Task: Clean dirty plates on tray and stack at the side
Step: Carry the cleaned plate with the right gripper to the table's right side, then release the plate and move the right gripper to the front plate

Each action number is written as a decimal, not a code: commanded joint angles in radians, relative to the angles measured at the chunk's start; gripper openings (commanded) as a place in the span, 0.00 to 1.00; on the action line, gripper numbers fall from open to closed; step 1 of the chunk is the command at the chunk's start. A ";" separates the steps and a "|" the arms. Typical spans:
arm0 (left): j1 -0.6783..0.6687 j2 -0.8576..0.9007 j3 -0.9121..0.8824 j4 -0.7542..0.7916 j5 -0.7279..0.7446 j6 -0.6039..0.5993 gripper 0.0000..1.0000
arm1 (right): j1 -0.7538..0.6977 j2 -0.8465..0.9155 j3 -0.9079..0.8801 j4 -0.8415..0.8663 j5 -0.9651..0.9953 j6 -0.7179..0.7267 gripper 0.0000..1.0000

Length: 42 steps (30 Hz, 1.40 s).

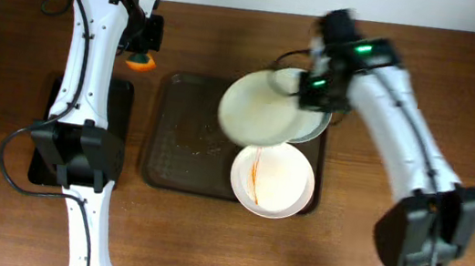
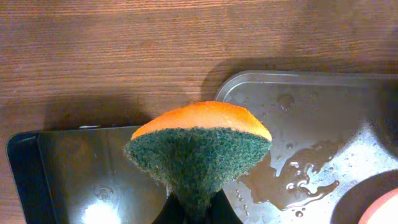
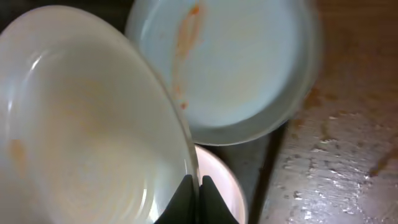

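Observation:
My right gripper [image 1: 306, 89] [image 3: 196, 186] is shut on the rim of a white plate [image 1: 257, 110] [image 3: 81, 124] and holds it tilted above the dark brown tray [image 1: 182, 149]. This plate shows only faint orange smears. Under it, at the tray's far right, lies the pale green plate [image 1: 314, 129] [image 3: 242, 68] with an orange streak. A second white plate [image 1: 273, 179] [image 3: 219, 180] with red-orange streaks lies at the tray's front right. My left gripper [image 1: 143, 47] [image 2: 196, 208] is shut on an orange sponge with a green scouring pad [image 1: 141, 62] [image 2: 199, 149], beyond the tray's far left corner.
A smaller black tray [image 1: 81, 131] [image 2: 74, 174] lies left of the brown tray, under the left arm. The brown tray's left part is wet, with puddles [image 2: 298, 174]. Bare wooden table [image 1: 461, 107] surrounds both trays.

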<state>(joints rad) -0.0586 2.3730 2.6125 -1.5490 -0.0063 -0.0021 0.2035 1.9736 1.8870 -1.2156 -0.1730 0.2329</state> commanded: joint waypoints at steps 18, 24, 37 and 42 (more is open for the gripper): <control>0.009 -0.011 0.006 0.003 0.011 -0.013 0.01 | -0.609 -0.050 -0.523 0.246 0.074 -0.016 0.31; 0.001 -0.011 -0.018 0.007 0.031 -0.014 0.00 | -0.569 -0.090 -0.331 -0.017 -0.116 -0.167 0.33; -0.006 -0.011 -0.125 0.070 0.074 -0.013 0.00 | -0.117 -0.135 -0.576 0.089 -0.142 -0.063 0.60; -0.007 -0.011 -0.125 0.071 0.074 -0.013 0.00 | -0.028 -0.135 -0.698 0.232 -0.142 0.013 0.50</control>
<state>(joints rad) -0.0635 2.3734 2.4905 -1.4780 0.0536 -0.0048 0.1356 1.8477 1.2243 -1.0149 -0.3092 0.2028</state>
